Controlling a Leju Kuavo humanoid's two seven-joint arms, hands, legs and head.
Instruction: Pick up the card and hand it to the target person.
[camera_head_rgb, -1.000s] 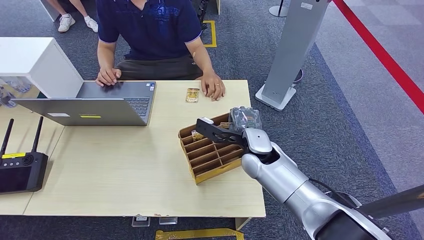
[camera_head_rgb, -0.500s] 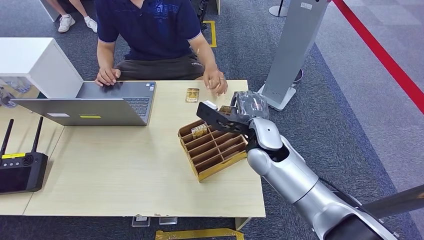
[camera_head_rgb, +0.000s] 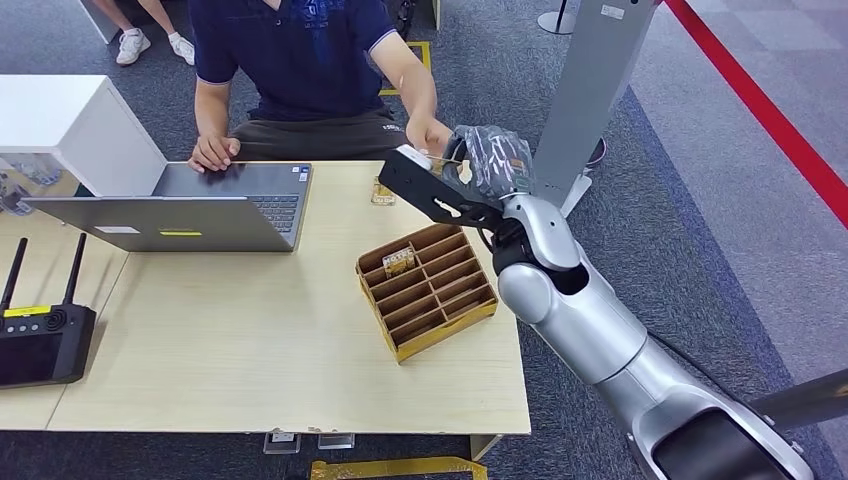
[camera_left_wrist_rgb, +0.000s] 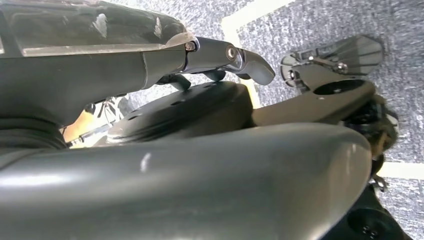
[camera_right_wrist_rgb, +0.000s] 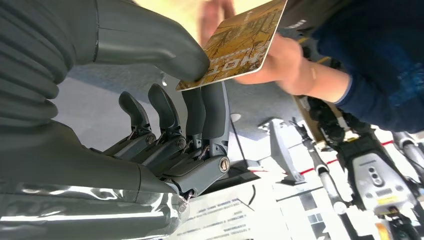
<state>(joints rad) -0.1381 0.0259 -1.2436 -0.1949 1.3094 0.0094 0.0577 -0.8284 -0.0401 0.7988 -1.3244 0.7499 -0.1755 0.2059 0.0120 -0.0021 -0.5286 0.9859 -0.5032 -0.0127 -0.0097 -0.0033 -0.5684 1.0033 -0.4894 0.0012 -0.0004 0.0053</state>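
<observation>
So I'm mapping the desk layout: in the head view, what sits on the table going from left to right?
Black remote controller → open laptop → wooden divided tray, with the right hand raised beyond it, pinching the card out toward the person's hand.

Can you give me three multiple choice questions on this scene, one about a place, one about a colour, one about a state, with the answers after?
1. Where is the wooden divider box?
A. On the table, near its right edge
B. On the floor
C. On top of the laptop

2. What colour is the card in the right hand?
A. Blue
B. Gold
C. White

3. What is the right hand doing?
A. Resting flat on the table
B. Hanging empty
C. Pinching the card, with the person's hand at the card's far end

Answers: 1 A, head view shows it on the table. 2 B, right wrist view shows gold print. 3 C, the thumb presses the card against the fingers.
</observation>
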